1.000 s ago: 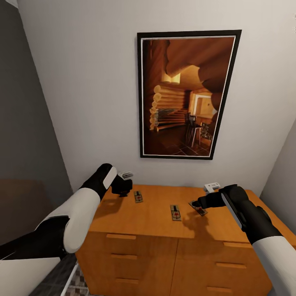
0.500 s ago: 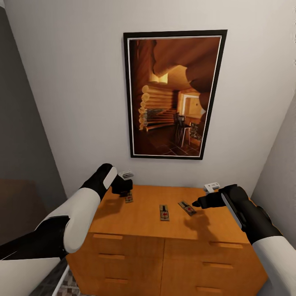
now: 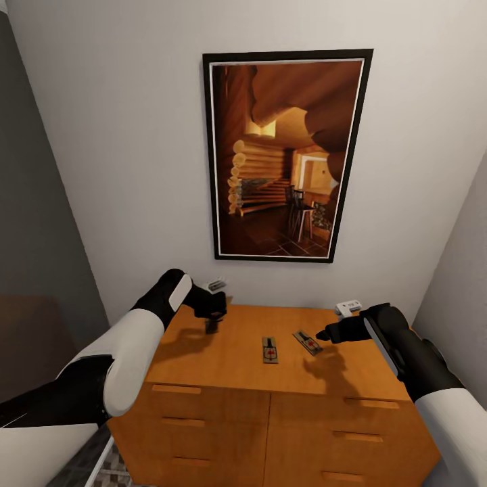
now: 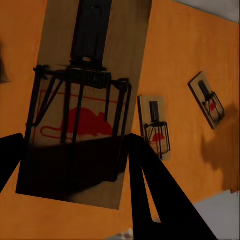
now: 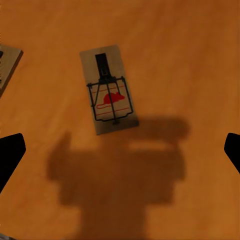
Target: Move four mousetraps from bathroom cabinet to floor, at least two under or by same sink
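The left gripper (image 3: 212,323) has moved right and holds the left mousetrap (image 4: 85,105) above the cabinet (image 3: 237,358) top, between its fingers. The grab is done. The right gripper (image 3: 323,334) hangs open near another flat wooden trap (image 5: 108,97).

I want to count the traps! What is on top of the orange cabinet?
Two mousetraps lie on the cabinet: middle, right; the left one is held between the left jaws. A fourth isn't visible.
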Available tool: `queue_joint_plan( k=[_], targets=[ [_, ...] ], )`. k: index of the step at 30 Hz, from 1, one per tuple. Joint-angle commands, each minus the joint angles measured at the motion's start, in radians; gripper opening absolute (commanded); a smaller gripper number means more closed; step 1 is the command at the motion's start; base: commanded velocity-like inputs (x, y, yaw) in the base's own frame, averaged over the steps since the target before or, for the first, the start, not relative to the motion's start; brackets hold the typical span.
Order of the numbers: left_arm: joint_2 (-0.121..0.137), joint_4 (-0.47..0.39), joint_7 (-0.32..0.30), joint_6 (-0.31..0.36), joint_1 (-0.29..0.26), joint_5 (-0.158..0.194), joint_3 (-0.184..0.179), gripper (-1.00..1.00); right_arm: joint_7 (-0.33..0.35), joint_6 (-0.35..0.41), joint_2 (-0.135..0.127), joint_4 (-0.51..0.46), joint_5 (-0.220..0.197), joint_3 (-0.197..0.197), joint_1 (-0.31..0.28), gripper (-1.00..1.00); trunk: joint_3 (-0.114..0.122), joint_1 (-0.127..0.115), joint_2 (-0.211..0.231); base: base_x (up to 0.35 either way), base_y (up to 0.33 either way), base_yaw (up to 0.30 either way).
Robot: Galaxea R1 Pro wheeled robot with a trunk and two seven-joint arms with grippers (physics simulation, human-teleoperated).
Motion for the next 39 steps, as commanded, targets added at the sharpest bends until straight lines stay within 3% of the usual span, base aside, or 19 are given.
queue_joint_plan(
  k=[1, 13, 17, 20, 21, 23, 26, 27, 30, 35, 39],
  targets=[
    [0.000, -0.001, -0.010, 0.005, -0.001, -0.005, 0.003, -1.00, 0.003, 0.004, -0.001, -0.001, 0.002, 0.002, -0.001, 1.00, -0.002, 0.000, -0.001, 0.000, 0.000, 0.000],
    [0.005, -0.002, -0.051, 0.006, -0.001, -0.005, -0.004, -1.00, 0.002, 0.004, 0.000, -0.001, 0.002, 0.003, -0.001, 1.00, -0.002, 0.000, -0.001, 0.000, 0.000, 0.000],
    [0.008, -0.002, -0.092, 0.006, -0.001, -0.005, -0.004, -1.00, 0.001, 0.004, 0.000, -0.001, 0.002, 0.003, -0.001, 1.00, -0.002, 0.000, -0.001, 0.000, 0.000, 0.000],
    [0.017, -0.002, -0.154, 0.006, -0.001, -0.005, -0.005, -1.00, 0.001, 0.004, 0.000, -0.001, 0.002, 0.003, -0.001, 1.00, -0.002, 0.000, -0.001, 0.000, 0.000, 0.000],
    [0.037, -0.003, -0.227, 0.005, -0.001, -0.006, -0.005, -1.00, 0.000, 0.004, 0.000, 0.002, 0.003, 0.004, -0.001, 1.00, -0.002, 0.000, -0.001, 0.000, 0.000, 0.000],
    [0.043, -0.004, -0.239, 0.005, -0.001, -0.006, -0.005, -1.00, 0.000, 0.004, 0.000, 0.005, 0.003, 0.004, -0.001, 1.00, -0.002, 0.000, -0.001, 0.000, 0.000, 0.000],
    [0.050, -0.004, -0.256, 0.005, -0.001, -0.006, -0.005, -1.00, 0.001, 0.004, -0.003, 0.069, 0.004, 0.002, -0.001, 1.00, -0.002, 0.000, -0.001, 0.000, 0.000, 0.000],
    [0.051, -0.005, -0.260, 0.005, -0.001, -0.006, -0.005, -1.00, 0.003, 0.004, -0.005, 0.158, 0.004, 0.002, -0.008, 1.00, -0.002, 0.000, -0.001, 0.000, 0.000, 0.000],
    [0.051, -0.005, -0.261, 0.005, -0.001, -0.006, -0.004, -1.00, 0.003, -0.003, -0.003, 0.203, 0.004, 0.003, -0.025, 1.00, -0.002, 0.000, -0.001, 0.000, 0.000, 0.000],
    [0.051, -0.006, -0.262, 0.005, -0.001, -0.006, -0.004, -1.00, 0.003, -0.008, 0.005, 0.269, 0.005, 0.004, -0.087, 1.00, -0.002, 0.000, -0.001, 0.000, 0.000, 0.000],
    [0.051, -0.007, -0.268, 0.005, -0.001, -0.005, -0.004, -1.00, 0.005, -0.009, 0.029, 0.352, 0.005, 0.005, -0.150, 1.00, -0.002, 0.000, -0.001, 0.000, 0.000, 0.000]
  ],
)
